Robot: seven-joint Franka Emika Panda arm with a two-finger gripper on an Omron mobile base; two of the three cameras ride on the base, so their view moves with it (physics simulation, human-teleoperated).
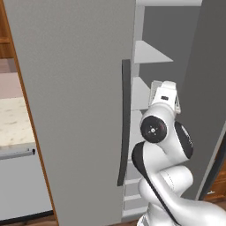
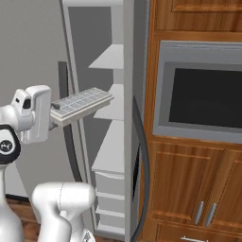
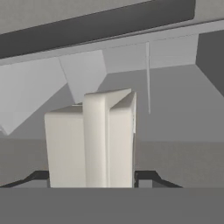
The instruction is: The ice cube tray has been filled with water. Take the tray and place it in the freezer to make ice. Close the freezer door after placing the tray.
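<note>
Ice cube tray (image 2: 81, 106) sits clamped at its near end in the gripper (image 2: 53, 117), fingers closed on it, held roughly level with its grid of cells facing up. The far end reaches toward the open freezer (image 2: 101, 142), level with the gap between two white shelves (image 2: 109, 57); whether its tip has crossed the front edge of the shelves cannot be told. In the hand view the tray (image 3: 94, 140) stands as a pale block rising from between the fingertips, with shelf undersides and the freezer's grey back wall beyond it.

From the left base view, a counter (image 1: 13, 121) and a grey appliance front (image 1: 20, 185) lie at far left, then the wide grey fridge door (image 1: 70, 110) with its dark vertical handle (image 1: 124, 123). Right of it the freezer (image 1: 145, 53) stands open, shelves above and white drawers (image 2: 111, 198) below. The freezer door (image 2: 134, 118) is swung out edge-on beside the wooden cabinet (image 2: 198, 189) with its built-in oven (image 2: 203, 97). The arm fills much of the opening between the two doors.
</note>
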